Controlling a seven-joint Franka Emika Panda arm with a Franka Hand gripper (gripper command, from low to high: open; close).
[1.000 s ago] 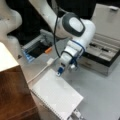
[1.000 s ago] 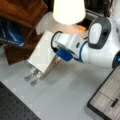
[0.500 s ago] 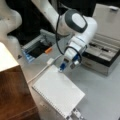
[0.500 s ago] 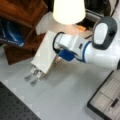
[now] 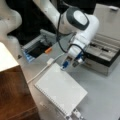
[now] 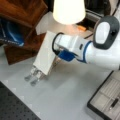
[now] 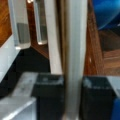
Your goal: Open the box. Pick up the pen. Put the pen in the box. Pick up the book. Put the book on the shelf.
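Pincer (image 5: 70,63) pinches the book (image 5: 61,91) by one edge — lifted, tilted toward the shelf (image 6: 22,27); box (image 5: 105,53) open.

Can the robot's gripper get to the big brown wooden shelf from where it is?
Probably yes. The gripper is shut on the pale grey-white book, and the shelf sits just beyond the book's far edge, with nothing between them.
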